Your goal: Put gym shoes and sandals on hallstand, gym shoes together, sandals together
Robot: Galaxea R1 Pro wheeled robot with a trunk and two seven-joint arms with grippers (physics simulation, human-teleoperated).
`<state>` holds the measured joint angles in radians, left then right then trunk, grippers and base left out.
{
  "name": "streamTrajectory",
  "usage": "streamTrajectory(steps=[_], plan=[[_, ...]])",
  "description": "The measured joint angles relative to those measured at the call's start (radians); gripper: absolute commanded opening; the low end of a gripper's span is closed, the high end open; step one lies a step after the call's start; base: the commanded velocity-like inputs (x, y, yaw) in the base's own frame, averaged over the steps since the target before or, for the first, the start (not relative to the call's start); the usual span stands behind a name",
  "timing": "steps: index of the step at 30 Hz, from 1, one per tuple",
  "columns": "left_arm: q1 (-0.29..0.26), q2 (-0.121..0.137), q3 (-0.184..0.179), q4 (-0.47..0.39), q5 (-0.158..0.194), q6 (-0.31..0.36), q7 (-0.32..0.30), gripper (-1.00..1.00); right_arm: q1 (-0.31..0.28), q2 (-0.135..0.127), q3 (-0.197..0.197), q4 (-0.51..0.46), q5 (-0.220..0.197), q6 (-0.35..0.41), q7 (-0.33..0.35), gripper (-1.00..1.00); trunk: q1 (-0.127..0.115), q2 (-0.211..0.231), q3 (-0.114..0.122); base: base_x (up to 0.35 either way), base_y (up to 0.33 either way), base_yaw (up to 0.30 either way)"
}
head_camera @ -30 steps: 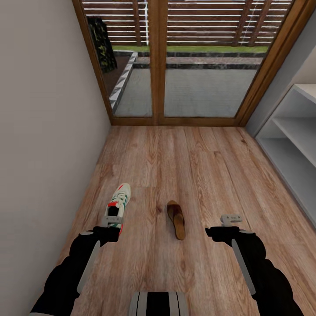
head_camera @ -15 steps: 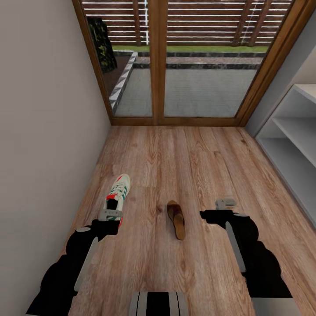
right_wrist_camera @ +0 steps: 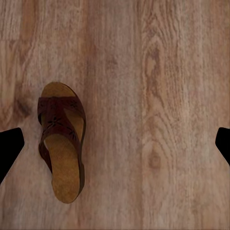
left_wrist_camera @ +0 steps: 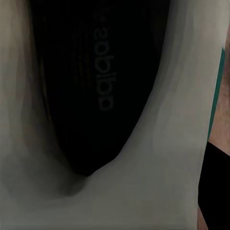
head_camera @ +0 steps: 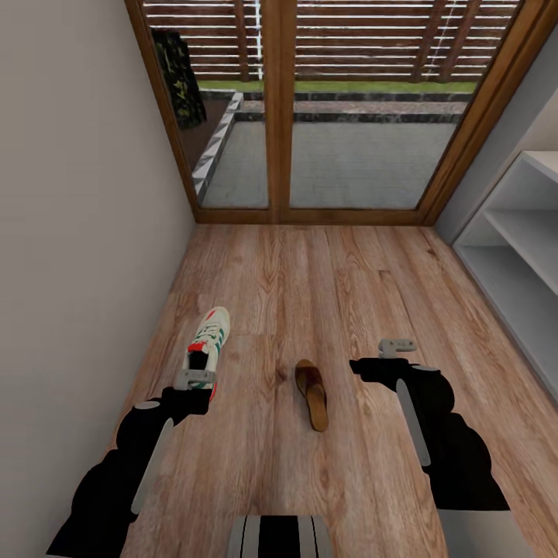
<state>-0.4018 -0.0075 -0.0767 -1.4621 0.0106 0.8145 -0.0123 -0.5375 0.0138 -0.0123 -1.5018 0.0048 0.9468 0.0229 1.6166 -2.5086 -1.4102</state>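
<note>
Left gripper: nearest to us on the left, it sits at the heel of the gym shoe. The left wrist view looks straight into the shoe's dark opening at very close range; whether the jaws are clamped on the heel rim or merely around it, we cannot tell.

Sandal: it lies flat on the corridor floor between the two arms, its long axis running toward and away from us, banded toe end farther off.

Right gripper: it hovers above bare planks, beside the sandal and on its right. In the right wrist view the dark fingertips stand at opposite edges, so the jaws are spread wide and hold nothing. The sandal lies off-centre toward one fingertip.

Deciding relation: we judge the right arm the nearer one; it must shift left until the jaws straddle the sandal across its width.

Hallstand: farther off at the right, its pale shelves carry no shoes where visible.
</note>
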Motion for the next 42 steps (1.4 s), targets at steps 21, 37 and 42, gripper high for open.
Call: streamTrajectory(steps=[21,37,42], plan=[[0.000,-0.001,0.002,-0.001,0.000,-0.004,-0.004,-1.00,0.002,0.002,0.000,0.002,0.005,-0.002,-0.002,1.00,0.003,-0.001,-0.038,0.001,0.000,0.061],[-0.128,0.000,-0.002,-0.051,0.002,-0.009,-0.007,-1.00,0.003,0.003,0.001,0.064,0.003,-0.204,0.000,1.00,0.010,-0.005,-0.120,0.000,0.000,0.097],[-0.195,-0.001,-0.004,-0.054,0.003,-0.009,-0.007,-1.00,0.004,0.003,0.001,0.131,0.003,-0.267,0.000,1.00,0.012,-0.006,-0.147,0.000,0.000,0.138]])
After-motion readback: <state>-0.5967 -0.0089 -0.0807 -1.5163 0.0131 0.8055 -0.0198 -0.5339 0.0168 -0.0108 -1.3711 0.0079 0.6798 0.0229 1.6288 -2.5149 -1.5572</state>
